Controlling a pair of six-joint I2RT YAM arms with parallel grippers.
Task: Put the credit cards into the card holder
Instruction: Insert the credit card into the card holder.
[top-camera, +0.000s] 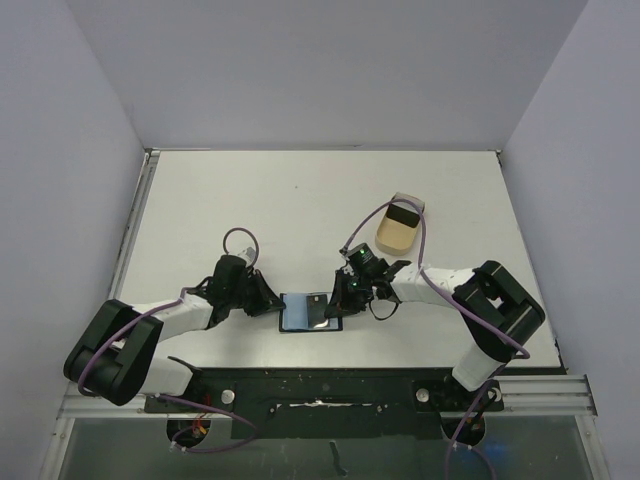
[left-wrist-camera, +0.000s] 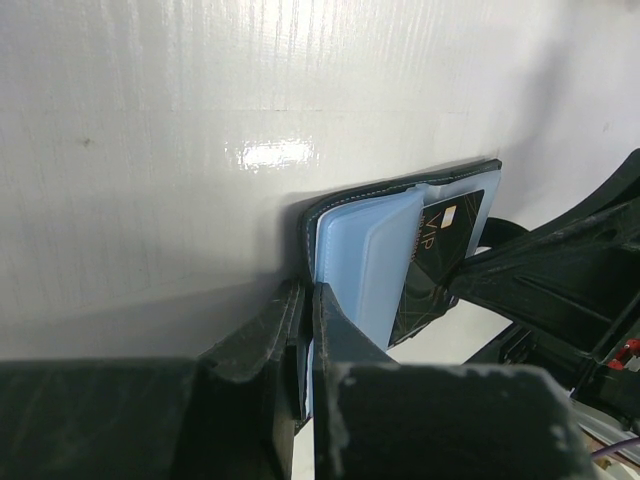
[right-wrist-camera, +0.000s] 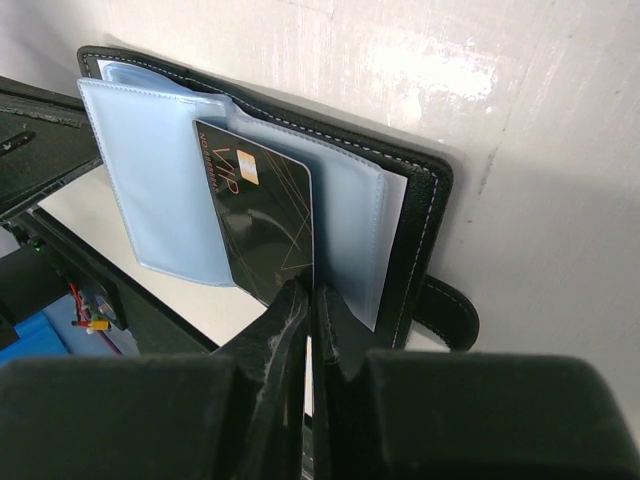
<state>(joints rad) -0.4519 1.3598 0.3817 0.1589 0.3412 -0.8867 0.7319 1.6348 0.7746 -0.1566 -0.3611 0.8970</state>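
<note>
The card holder (top-camera: 300, 311) lies open on the white table between both arms, black outside with bluish inner panels (right-wrist-camera: 150, 190). My left gripper (left-wrist-camera: 308, 300) is shut on the card holder's (left-wrist-camera: 365, 260) left edge, pinching the cover and a blue panel. My right gripper (right-wrist-camera: 312, 295) is shut on the lower edge of a black credit card (right-wrist-camera: 265, 215) with gold lines and "VIP" lettering. That card stands partly between the blue panels and shows from the other side in the left wrist view as a dark credit card (left-wrist-camera: 440, 250). The snap strap (right-wrist-camera: 450, 310) sticks out at the right.
A beige oval tray (top-camera: 393, 238) sits at the back right of the table, with a dark flat piece (top-camera: 404, 214) at its far end. Purple cables loop over both arms. Grey walls enclose the table on three sides.
</note>
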